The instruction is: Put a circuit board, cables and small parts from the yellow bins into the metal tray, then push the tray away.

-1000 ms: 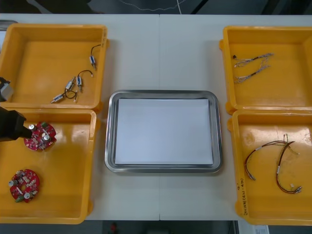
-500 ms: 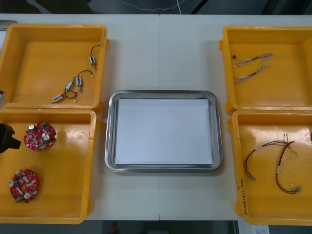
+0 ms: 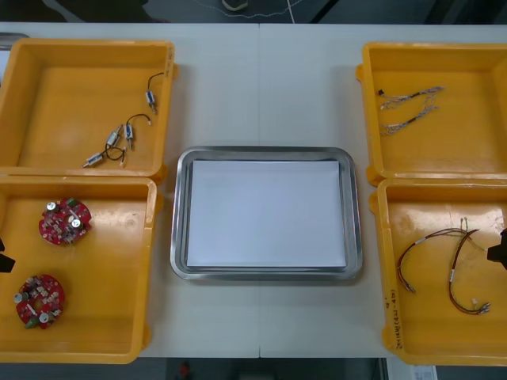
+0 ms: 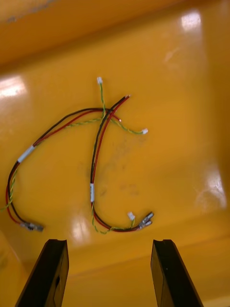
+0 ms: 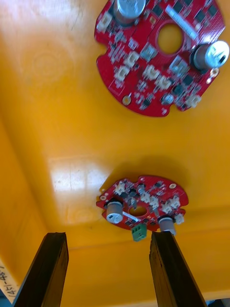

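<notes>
Two round red circuit boards (image 3: 64,221) (image 3: 39,300) lie in the near left yellow bin (image 3: 111,317). My left gripper (image 3: 2,263) is at that bin's left edge. In the left wrist view the left gripper (image 5: 108,271) is open above the bin floor, with one circuit board (image 5: 143,206) just beyond its fingertips and another circuit board (image 5: 160,53) farther off. My right gripper (image 3: 499,253) enters at the near right bin's outer edge. In the right wrist view the right gripper (image 4: 110,273) is open, with the red and yellow cables (image 4: 96,153) lying just ahead. The metal tray (image 3: 179,214), white inside, holds nothing.
The far left bin (image 3: 47,103) holds small metal parts with black cables (image 3: 119,138). Twisted blue and white cables (image 3: 408,109) lie in the far right bin (image 3: 459,150). The red and yellow cables (image 3: 444,265) lie in the near right bin (image 3: 428,332).
My left gripper has drawn back leftward from the upper circuit board to the view's edge, leaving the board in place. My right gripper has come into view at the right edge.
</notes>
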You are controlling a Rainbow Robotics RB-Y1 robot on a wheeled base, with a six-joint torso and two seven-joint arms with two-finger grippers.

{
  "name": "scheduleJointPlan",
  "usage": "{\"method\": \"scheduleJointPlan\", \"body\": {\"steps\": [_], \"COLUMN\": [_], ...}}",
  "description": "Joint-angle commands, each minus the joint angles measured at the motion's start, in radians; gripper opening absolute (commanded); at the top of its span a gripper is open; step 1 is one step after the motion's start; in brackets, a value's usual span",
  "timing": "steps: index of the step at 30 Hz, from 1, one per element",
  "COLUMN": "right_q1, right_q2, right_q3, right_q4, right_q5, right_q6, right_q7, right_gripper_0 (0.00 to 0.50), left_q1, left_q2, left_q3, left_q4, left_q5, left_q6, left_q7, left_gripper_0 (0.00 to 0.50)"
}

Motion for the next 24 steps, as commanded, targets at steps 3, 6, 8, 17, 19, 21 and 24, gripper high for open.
{"method": "scheduleJointPlan", "body": {"steps": [3, 6, 8, 17, 19, 21, 24], "right_q1": [0.083, 0.105, 0.116, 0.128, 0.128, 0.128, 0.128], "right_q2": [0.018, 0.021, 0.025, 0.050, 0.052, 0.050, 0.052], "right_q3": [0.094, 0.130, 0.143, 0.167, 0.178, 0.184, 0.193], "right_q4": [-0.028, -0.028, -0.025, 0.051, 0.079, 0.099, 0.130], "right_q5": [0.087, 0.102, 0.106, 0.095, 0.095, 0.095, 0.095], "right_q6": [-0.139, -0.190, -0.208, -0.273, -0.305, -0.328, -0.360], "right_q7": [-0.010, -0.020, -0.023, -0.018, -0.017, -0.017, -0.012], "right_gripper_0": [0.500, 0.500, 0.500, 0.500, 0.500, 0.500, 0.500], "left_q1": [0.106, 0.144, 0.156, 0.163, 0.163, 0.163, 0.163], "left_q2": [0.071, 0.079, 0.079, 0.079, 0.079, 0.079, 0.079], "left_q3": [0.005, 0.005, 0.003, -0.064, -0.073, -0.081, -0.096], "left_q4": [-0.004, -0.004, -0.004, -0.001, -0.001, -0.001, 0.004], "left_q5": [0.019, 0.022, 0.027, 0.013, 0.008, 0.004, -0.001], "left_q6": [-0.072, -0.115, -0.128, -0.187, -0.200, -0.200, -0.204], "left_q7": [-0.135, -0.156, -0.162, -0.171, -0.168, -0.167, -0.167], "left_gripper_0": [0.500, 0.500, 0.500, 0.500, 0.500, 0.500, 0.500]}}
